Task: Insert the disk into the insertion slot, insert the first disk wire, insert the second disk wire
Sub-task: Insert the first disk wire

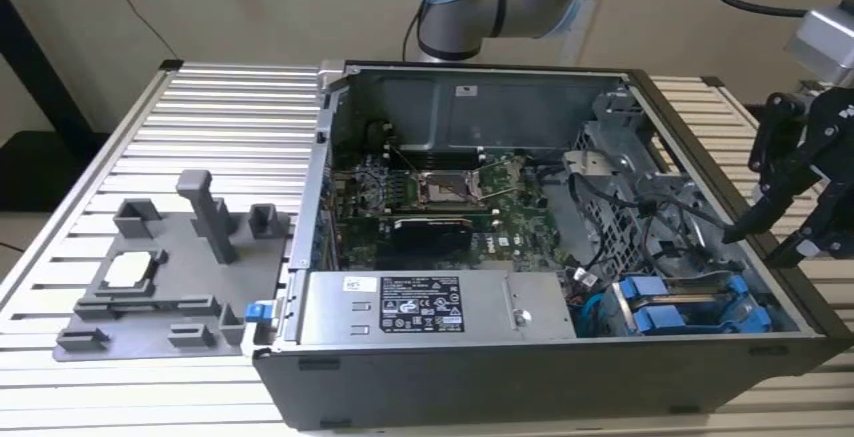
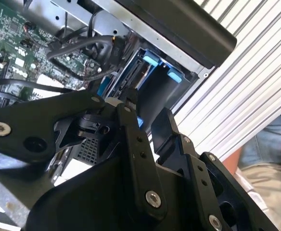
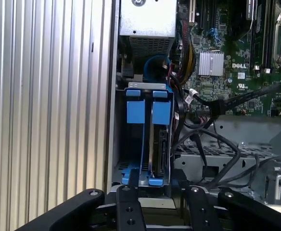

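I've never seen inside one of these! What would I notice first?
The big open computer case in the middle of the ribbed table, its green board bare. Two bright blue carriers stand side by side in its corner at the exterior view's lower right, and the black tool hangs open just above that side.

We've got the case [image 1: 534, 382] on the table [image 1: 227, 107], with the fixture [image 1: 160, 267] beside it on the exterior view's left. Inside, the power supply [image 1: 414, 307] lies along the near wall and the motherboard [image 1: 441, 207] sits behind it. The disk [image 3: 159, 144] sits in the slot [image 3: 145, 85] next to another carrier [image 3: 134, 125], at the case's near corner on the exterior view's right.
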`<control>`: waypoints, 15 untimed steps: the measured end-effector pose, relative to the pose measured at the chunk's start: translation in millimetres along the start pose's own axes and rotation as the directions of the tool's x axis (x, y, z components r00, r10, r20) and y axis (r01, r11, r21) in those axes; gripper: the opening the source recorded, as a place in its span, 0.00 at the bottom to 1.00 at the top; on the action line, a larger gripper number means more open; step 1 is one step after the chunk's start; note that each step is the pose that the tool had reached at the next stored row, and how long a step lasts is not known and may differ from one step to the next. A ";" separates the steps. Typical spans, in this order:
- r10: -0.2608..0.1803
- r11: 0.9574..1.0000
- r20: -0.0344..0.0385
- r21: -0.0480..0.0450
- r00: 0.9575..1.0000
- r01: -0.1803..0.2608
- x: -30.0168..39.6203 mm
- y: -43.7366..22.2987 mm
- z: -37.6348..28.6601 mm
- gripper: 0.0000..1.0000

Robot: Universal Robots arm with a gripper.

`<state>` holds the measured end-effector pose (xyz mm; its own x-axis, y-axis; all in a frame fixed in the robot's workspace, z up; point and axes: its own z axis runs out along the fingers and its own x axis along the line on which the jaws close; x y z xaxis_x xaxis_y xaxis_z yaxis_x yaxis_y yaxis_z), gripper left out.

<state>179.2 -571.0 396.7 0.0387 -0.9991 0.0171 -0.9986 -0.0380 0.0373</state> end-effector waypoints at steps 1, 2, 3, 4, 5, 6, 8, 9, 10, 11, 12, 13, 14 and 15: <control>0.000 1.000 0.000 0.000 1.000 0.000 0.0 -0.4 -0.1 0.41; 0.000 1.000 0.000 0.000 1.000 0.000 0.0 -0.3 -0.1 0.41; 0.000 1.000 0.000 0.000 1.000 0.000 0.0 -0.3 -0.1 0.41; 0.000 1.000 0.000 0.000 1.000 0.000 0.0 -0.4 0.0 0.41; 0.000 1.000 0.000 0.000 1.000 0.000 0.0 -0.4 0.0 0.41; 0.000 1.000 0.000 0.000 1.000 0.000 0.0 -0.4 0.0 0.41; 0.000 1.000 0.000 0.000 1.000 0.000 0.0 -0.4 0.0 0.41; 0.000 1.000 0.000 0.000 1.000 0.000 0.0 -0.4 0.0 0.41; 0.000 1.000 0.000 0.000 1.000 0.000 0.0 -0.4 0.0 0.41; -0.001 1.000 0.000 0.000 1.000 0.001 -0.6 -0.5 0.0 0.41; -0.001 1.000 0.000 0.000 1.000 0.001 -1.6 -0.5 0.1 0.41; -0.001 1.000 0.000 0.000 1.000 0.001 -3.0 -0.5 0.2 0.41; 0.000 1.000 0.000 0.001 1.000 0.000 -4.7 -0.6 0.3 0.41; -0.001 1.000 0.000 0.004 1.000 0.001 -6.5 -0.7 0.9 0.41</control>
<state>179.6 -564.5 395.6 0.0396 -0.9991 0.0173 -0.9987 -0.0390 0.0335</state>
